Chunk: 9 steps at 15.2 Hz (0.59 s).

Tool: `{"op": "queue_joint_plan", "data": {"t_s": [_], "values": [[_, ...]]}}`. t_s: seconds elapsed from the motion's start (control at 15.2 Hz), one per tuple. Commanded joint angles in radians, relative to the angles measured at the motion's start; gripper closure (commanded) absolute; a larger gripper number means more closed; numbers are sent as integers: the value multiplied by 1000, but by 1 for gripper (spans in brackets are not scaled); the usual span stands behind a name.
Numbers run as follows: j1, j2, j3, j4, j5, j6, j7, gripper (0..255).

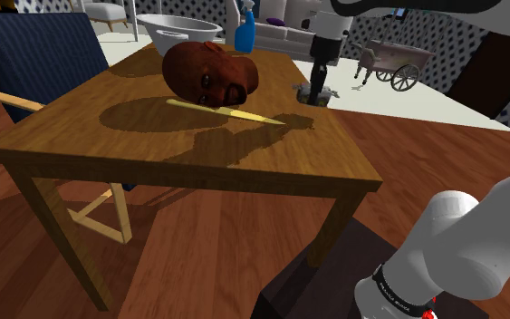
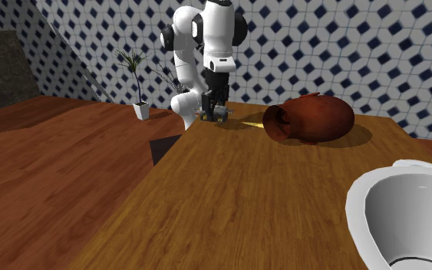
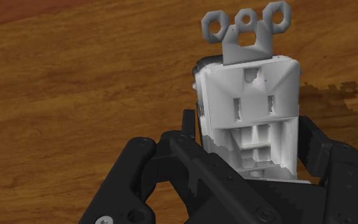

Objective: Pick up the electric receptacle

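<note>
Grasping is looking complete: the gripper [image 3: 250, 137] is standing part-open, clasping the grey-white receptacle [image 3: 250, 102] by both its sides. The receptacle is held above the table [image 1: 153, 149], to the shoulder view's right of the brown head [image 1: 210, 72]. Next move is calling for a further straight, steady lift.

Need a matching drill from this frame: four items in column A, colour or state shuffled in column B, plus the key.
Column A
1. electric receptacle
2. head
3. thin stick
4. spray bottle

Column B
a. blue, upright
b. reddish brown, lying on its side on the table
c. white and grey, clasped between the fingers of the gripper
d. yellow, lying flat on the table

Pairs: 1-c, 2-b, 3-d, 4-a
</note>
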Motion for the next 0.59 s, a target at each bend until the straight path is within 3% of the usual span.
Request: {"op": "queue_joint_plan", "data": {"t_s": [0.0, 0.53], "values": [[0, 4, 0, 30, 1, -26, -3, 255], [3, 25, 2, 133, 7, -109, -10, 255]]}}
